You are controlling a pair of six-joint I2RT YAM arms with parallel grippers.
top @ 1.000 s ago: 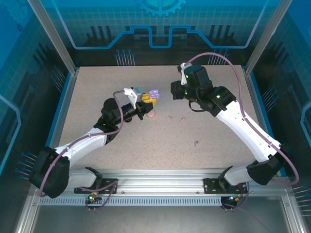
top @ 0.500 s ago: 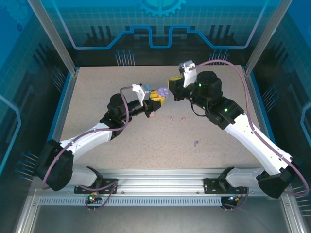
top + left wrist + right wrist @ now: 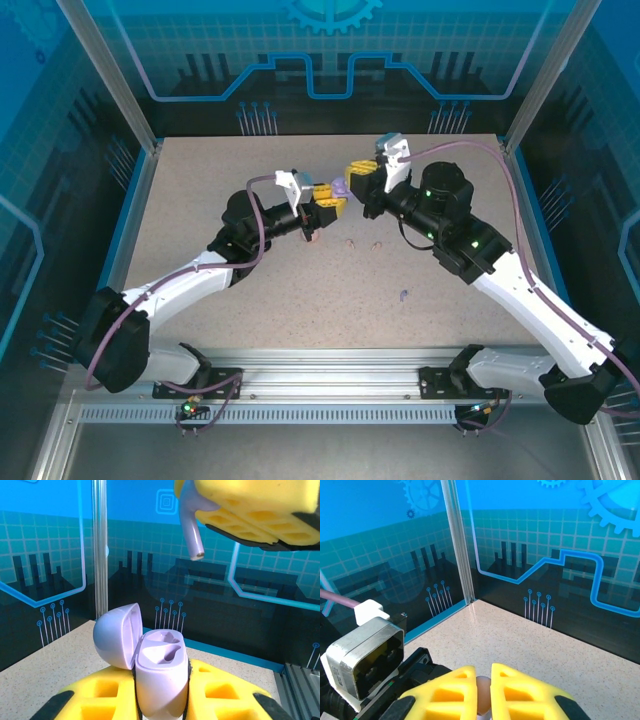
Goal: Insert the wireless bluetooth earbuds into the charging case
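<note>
Where the left wrist view is consulted, a lilac charging case (image 3: 160, 680) is seen upright at lower centre, clamped between the yellow fingers (image 3: 100, 702) of the left gripper (image 3: 325, 207). Its lid (image 3: 117, 635) is hinged open to the left, and both moulded wells (image 3: 162, 650) are found empty. At the upper right of that view a lilac earbud (image 3: 191, 530) is pinched in the closed right gripper (image 3: 483, 685), stem pointing down, above the case and apart from it.

In the top view two pale pink earbuds (image 3: 350, 242) are noted on the speckled table (image 3: 250, 300) just right of centre, near each other. A second lilac earbud (image 3: 403, 295) is recorded lower right of them, well apart. The table is enclosed by blue printed panels (image 3: 330, 60) and aluminium posts (image 3: 100, 545).
</note>
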